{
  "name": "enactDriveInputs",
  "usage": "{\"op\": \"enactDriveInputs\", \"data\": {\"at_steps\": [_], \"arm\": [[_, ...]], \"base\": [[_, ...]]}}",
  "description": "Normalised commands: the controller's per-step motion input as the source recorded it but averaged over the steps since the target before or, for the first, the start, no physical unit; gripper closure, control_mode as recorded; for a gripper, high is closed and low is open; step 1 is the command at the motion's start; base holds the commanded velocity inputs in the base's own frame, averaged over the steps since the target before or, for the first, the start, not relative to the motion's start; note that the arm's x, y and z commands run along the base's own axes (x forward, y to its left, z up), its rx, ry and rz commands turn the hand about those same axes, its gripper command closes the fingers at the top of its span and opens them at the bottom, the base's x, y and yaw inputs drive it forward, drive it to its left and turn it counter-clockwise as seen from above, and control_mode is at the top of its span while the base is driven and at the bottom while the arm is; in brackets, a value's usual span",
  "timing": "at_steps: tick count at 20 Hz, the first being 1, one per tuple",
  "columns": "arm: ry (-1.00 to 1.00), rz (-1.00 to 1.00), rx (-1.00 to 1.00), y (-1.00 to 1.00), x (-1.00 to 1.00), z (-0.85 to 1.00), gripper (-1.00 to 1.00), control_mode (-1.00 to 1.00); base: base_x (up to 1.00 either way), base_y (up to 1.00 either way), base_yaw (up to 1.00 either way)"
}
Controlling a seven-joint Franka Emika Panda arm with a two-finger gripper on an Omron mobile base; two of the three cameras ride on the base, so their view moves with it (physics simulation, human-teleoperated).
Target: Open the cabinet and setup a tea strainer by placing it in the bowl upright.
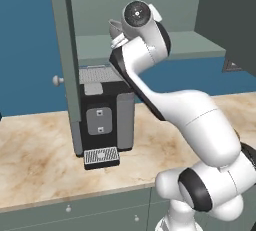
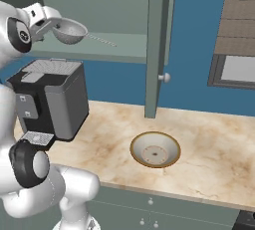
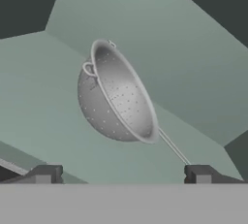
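Fingers (image 3: 122, 174) spread wide, gripping nothing. Tea strainer (image 3: 118, 94) ahead of the tips, centred between them (handle trailing toward one), up by the open cabinet (image 2: 158, 40) shelf. Bowl (image 2: 155, 149) down on the surface (image 2: 214, 159).

black coffee machine (image 1: 104, 120) on marble counter (image 2: 209, 149)
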Motion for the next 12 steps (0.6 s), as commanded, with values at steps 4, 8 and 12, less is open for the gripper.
{"op": "enactDriveInputs", "data": {"at_steps": [4,8,12], "arm": [[0.01,0.00,0.08,0.00,0.47,0.00,-1.00,-1.00],[0.01,0.01,0.07,0.01,0.39,0.00,-1.00,-1.00],[0.10,0.05,0.00,0.10,0.14,-0.01,-1.00,-1.00]], "base": [[0.00,0.00,0.00],[0.00,0.00,0.00],[0.00,0.00,0.00]]}}
